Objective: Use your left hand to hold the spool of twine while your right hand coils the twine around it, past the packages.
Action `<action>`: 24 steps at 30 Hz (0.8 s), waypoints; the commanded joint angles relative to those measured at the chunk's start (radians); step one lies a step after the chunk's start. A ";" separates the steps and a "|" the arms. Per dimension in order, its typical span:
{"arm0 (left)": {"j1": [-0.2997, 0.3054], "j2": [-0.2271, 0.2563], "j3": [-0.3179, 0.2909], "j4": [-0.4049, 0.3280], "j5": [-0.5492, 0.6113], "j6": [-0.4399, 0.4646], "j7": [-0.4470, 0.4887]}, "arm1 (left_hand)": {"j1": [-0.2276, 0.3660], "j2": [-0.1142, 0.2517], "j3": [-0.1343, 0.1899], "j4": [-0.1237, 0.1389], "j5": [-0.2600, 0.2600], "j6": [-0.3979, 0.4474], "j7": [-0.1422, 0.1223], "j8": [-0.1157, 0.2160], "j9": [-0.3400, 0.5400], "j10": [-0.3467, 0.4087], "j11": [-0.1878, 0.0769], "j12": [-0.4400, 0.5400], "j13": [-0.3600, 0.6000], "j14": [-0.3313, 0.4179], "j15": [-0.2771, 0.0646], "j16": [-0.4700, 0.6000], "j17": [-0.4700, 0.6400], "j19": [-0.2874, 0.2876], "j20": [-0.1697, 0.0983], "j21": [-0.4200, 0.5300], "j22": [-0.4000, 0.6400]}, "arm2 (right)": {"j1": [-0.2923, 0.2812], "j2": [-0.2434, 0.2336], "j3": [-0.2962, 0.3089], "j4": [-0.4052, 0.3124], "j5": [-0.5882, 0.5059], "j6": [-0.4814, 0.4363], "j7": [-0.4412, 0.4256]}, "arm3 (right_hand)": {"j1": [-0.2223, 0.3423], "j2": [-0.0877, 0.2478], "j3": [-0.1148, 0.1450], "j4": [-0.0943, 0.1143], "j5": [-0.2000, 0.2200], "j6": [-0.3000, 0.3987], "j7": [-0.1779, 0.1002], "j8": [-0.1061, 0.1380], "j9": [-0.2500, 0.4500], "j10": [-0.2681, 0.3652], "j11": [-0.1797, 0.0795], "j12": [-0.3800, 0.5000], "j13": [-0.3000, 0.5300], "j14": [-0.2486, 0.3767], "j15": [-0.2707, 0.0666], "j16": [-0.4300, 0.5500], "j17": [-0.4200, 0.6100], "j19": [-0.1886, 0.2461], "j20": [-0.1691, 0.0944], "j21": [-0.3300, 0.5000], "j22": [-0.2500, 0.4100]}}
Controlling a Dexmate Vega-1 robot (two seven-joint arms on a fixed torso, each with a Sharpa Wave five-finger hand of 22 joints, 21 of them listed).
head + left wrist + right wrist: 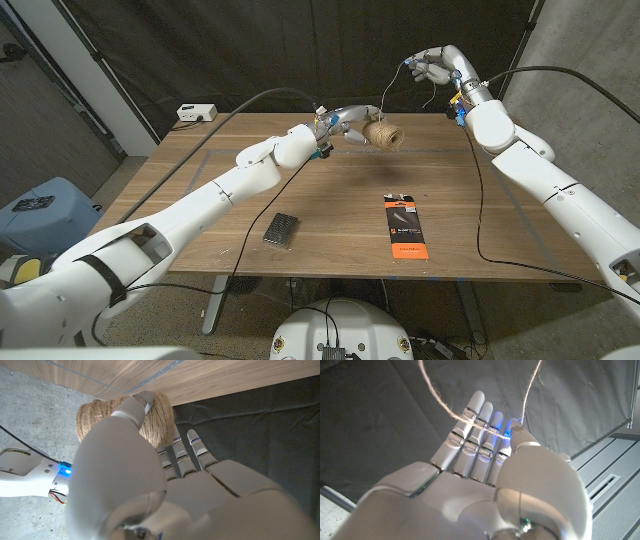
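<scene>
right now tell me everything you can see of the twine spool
The spool of twine is a fat roll of tan, rough fibre wound in even turns. The left hand holds it in the air above the table's far part, lying sideways. A loose strand rises from it to the raised right hand, which pinches it.

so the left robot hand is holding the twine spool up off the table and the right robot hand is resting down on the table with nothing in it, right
Not quite. The left robot hand does hold the twine spool up off the table, but the right robot hand is raised in the air and holds the strand of twine across its fingers. The head view and the right wrist view show this.
</scene>
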 commanded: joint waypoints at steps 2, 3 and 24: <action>0.021 0.025 -0.021 -0.032 -0.014 -0.015 -0.005 | -0.040 0.048 0.009 0.004 0.004 0.085 0.048 0.014 0.005 0.061 0.046 0.002 0.046 0.002 -0.006 0.001 0.003 0.004 -0.009 0.008 0.003 | 0.021 0.000 -0.006 0.046 0.007 -0.024 -0.014 | -0.003 0.006 0.003 0.000 -0.002 0.008 -0.002 -0.003 0.004 0.005 -0.006 0.000 0.005 0.005 -0.094 -0.004 0.005 -0.003 -0.061 0.007 0.003; 0.023 0.028 -0.022 -0.036 -0.014 -0.015 -0.005 | -0.040 0.048 0.008 0.003 0.004 0.085 0.048 0.014 0.005 0.061 0.046 0.003 0.046 0.002 -0.005 0.001 0.003 0.003 -0.008 0.008 0.003 | 0.022 -0.002 -0.006 0.049 0.006 -0.025 -0.016 | -0.003 0.006 0.003 0.000 -0.002 0.008 -0.001 -0.003 0.004 0.005 -0.006 0.000 0.005 0.006 -0.094 -0.004 0.006 -0.003 -0.061 0.007 0.003; 0.039 0.036 -0.054 -0.041 -0.035 -0.053 0.009 | -0.040 0.048 0.011 0.003 0.003 0.088 0.048 0.013 0.003 0.062 0.044 0.000 0.047 0.004 -0.007 -0.001 0.002 0.003 -0.010 0.011 0.002 | -0.005 -0.017 0.020 0.079 0.032 -0.070 -0.081 | -0.002 0.006 0.002 0.000 -0.002 0.012 -0.004 -0.005 0.005 0.006 -0.007 -0.003 0.006 0.008 -0.094 -0.007 0.007 -0.005 -0.062 0.011 0.003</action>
